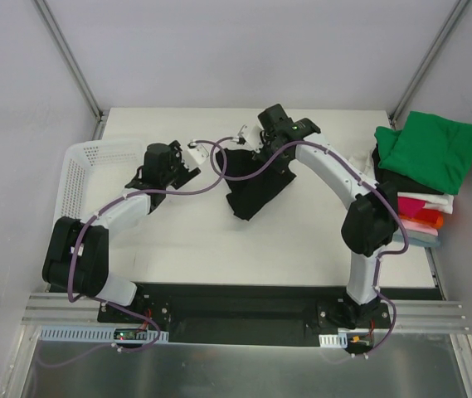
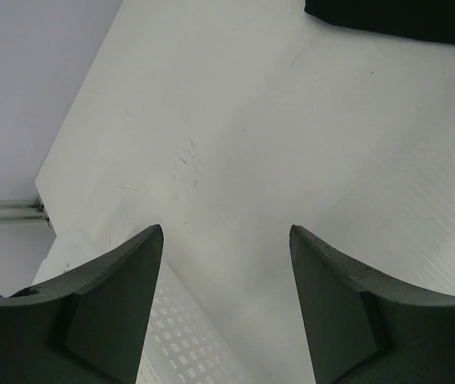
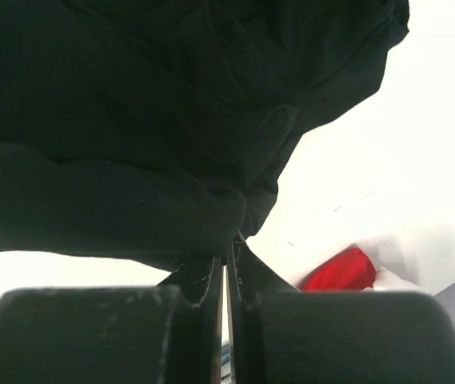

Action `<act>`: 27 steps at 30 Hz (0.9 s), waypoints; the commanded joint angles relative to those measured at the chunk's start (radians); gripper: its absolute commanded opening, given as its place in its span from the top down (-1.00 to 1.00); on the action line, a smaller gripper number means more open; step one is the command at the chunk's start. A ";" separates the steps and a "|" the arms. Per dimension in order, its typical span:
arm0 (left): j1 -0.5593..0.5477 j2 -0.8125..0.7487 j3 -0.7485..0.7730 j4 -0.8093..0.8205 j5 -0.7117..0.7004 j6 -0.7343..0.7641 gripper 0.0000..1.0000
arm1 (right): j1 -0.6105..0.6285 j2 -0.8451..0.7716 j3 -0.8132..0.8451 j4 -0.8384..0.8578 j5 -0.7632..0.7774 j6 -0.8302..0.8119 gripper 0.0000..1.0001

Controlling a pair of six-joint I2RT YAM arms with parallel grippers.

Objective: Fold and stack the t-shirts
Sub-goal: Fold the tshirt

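Black t-shirt (image 1: 255, 189): soft, light, limp cloth. It likely sags from one hold, so better taken at a hem or shoulder edge. Crumpled dark heap at centre of the top view, on the white table (image 1: 186, 240). Right gripper (image 3: 225, 258): fingers pressed together, pinching a fold. Left gripper (image 2: 227, 240): fingers spread, empty, just left of the shirt. Folded stack (image 1: 426, 153), green on top, at right edge. Mesh basket (image 1: 82, 170) at left.

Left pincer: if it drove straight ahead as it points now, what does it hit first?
Likely the bare table: the open left pincer aims at it, with the black shirt off to the right.
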 commanded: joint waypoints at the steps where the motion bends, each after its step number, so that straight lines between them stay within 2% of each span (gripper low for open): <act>1: -0.015 -0.001 -0.018 0.027 0.029 0.015 -0.30 | -0.017 0.021 0.096 -0.039 -0.057 0.045 0.99; 11: -0.026 0.022 -0.010 0.052 -0.019 0.036 -0.31 | 0.006 -0.069 -0.150 -0.017 -0.048 0.042 0.99; 18: -0.003 0.063 0.115 0.032 -0.047 -0.024 -0.31 | 0.086 -0.134 -0.337 -0.013 -0.022 0.060 0.99; 24: -0.001 0.060 0.157 0.006 -0.080 -0.021 -0.32 | 0.161 -0.194 -0.488 0.004 0.049 0.071 0.99; 27: -0.001 0.049 0.142 0.001 -0.077 -0.013 -0.32 | 0.178 -0.230 -0.545 0.004 0.093 0.074 0.84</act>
